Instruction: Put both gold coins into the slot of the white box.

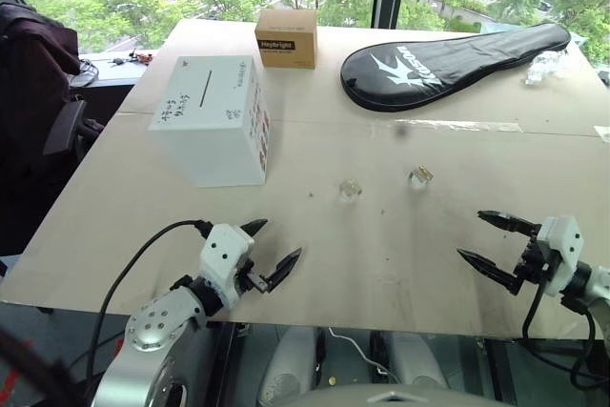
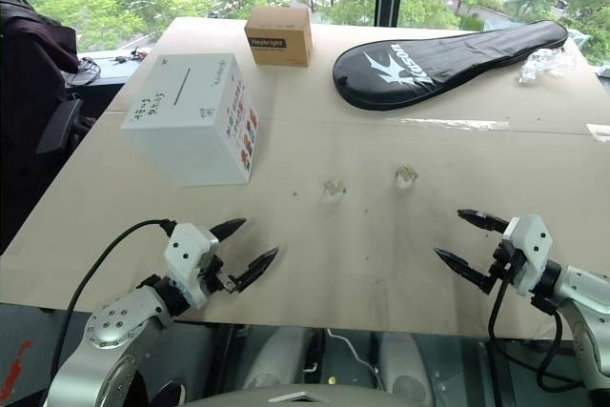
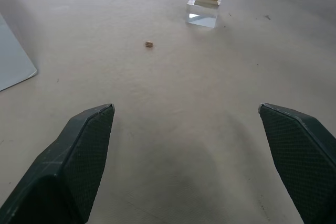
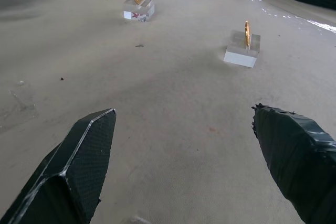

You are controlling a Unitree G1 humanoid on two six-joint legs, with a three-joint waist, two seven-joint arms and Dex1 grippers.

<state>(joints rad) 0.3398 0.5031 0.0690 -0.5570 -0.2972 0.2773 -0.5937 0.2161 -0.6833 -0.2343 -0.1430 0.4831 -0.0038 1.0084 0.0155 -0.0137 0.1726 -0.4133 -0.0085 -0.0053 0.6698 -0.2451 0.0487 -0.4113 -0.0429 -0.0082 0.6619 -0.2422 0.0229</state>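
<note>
Each arm is finished in rounded silver-grey metal segments and ends in a white, boxy wrist housing. The left gripper (image 1: 268,248) and right gripper (image 1: 488,239) are each formed of two black, tapered, pointed fingers with a fine cross-hatched texture on all but the right gripper's right finger. A black cable is looped along each forearm.

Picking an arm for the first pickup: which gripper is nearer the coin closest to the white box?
Left. The left gripper sits just short of that coin, toward the white box; the right gripper is farther, past the other coin.
</note>
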